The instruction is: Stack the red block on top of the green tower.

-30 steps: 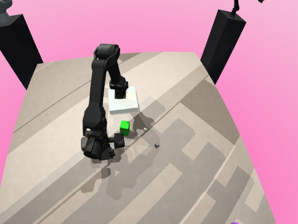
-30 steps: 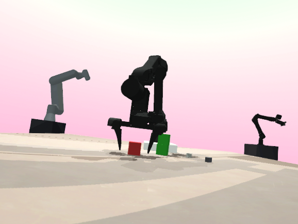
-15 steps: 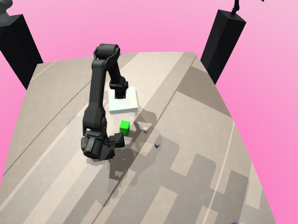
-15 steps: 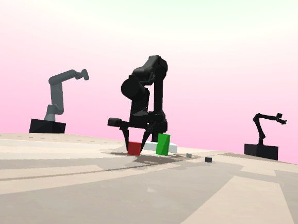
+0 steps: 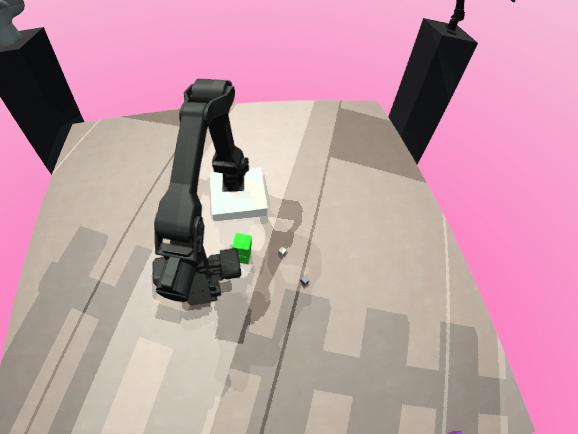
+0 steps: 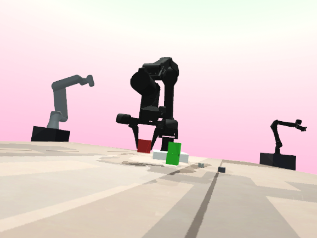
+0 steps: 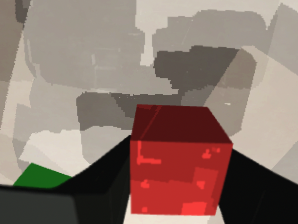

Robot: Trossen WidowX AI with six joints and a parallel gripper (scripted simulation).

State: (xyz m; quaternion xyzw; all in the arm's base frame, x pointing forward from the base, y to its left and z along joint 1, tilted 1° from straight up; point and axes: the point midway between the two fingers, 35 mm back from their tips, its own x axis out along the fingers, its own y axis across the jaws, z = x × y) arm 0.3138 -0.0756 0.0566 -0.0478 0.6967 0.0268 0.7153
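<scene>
Red block (image 6: 144, 146): gripped between the two dark fingers of the end effector, just beside the green tower with its top about level with the tower's top. In the exterior view it looks clear of the table.

End effector (image 6: 144, 142): closed on the red block, one finger against each side face, pointing down. In the wrist view the block (image 7: 177, 160) fills the space between the fingers, squarely seated.

Green tower (image 6: 173, 153): upright on the table, apart from the red block, not touched by the fingers. A sliver of it shows at the lower left of the wrist view (image 7: 42, 176).

White base plate (image 5: 239, 197): behind the green tower, carrying the arm's foot.

Small grey cubes (image 5: 282, 252): two loose bits on the table on the far side of the green tower from the red block; no part of the task.

Table (image 5: 375, 260): patterned top carrying everything.

Done: the grasp looks secure.

Left: raise the block above the tower's top, carry it sideways over the tower, lower it flat, open the fingers, withdraw without brushing the tower.

Risk: the tower stands close, so a low sideways move could topple it.
</scene>
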